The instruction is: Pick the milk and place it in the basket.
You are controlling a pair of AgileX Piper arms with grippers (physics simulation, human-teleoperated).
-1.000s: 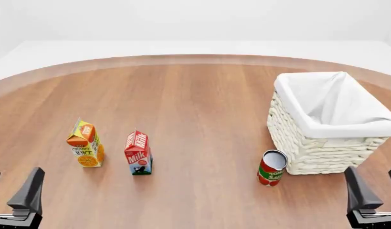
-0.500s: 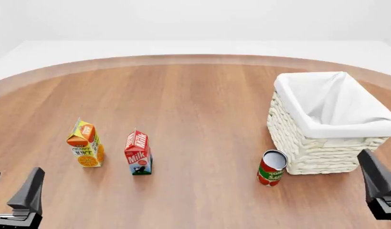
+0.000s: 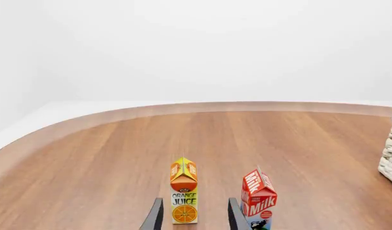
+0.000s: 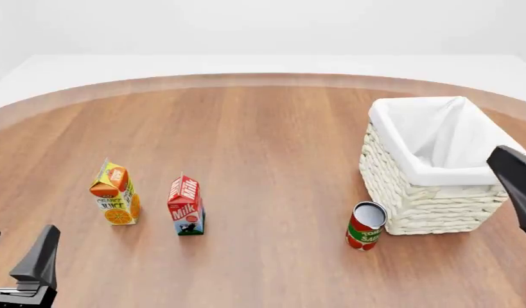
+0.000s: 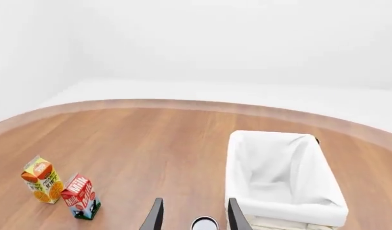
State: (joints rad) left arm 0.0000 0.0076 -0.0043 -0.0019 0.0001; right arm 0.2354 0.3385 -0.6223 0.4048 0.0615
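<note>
Left gripper [image 4: 18, 256] sat low at the near edge, fingers parted and empty; right gripper [image 5: 192, 218] spread too, holding nothing. Small red-topped gable milk carton [image 4: 185, 206] stood upright beside the orange juice carton [image 4: 115, 192], well apart from the big off-white wicker basket [image 4: 417, 199]. Probably light, stiff, crushable: grip the flat lower sides. Smooth wooden table [image 4: 263, 141], white room

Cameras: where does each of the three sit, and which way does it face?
Front view: above and behind the arms, looking forward and down; left gripper low, right gripper at the edge.
Left wrist view: low, facing the yellow-orange juice carton and red-topped milk carton; fingertips show.
Right wrist view: higher, facing the white-lined wicker basket.
All share the milk.
</note>
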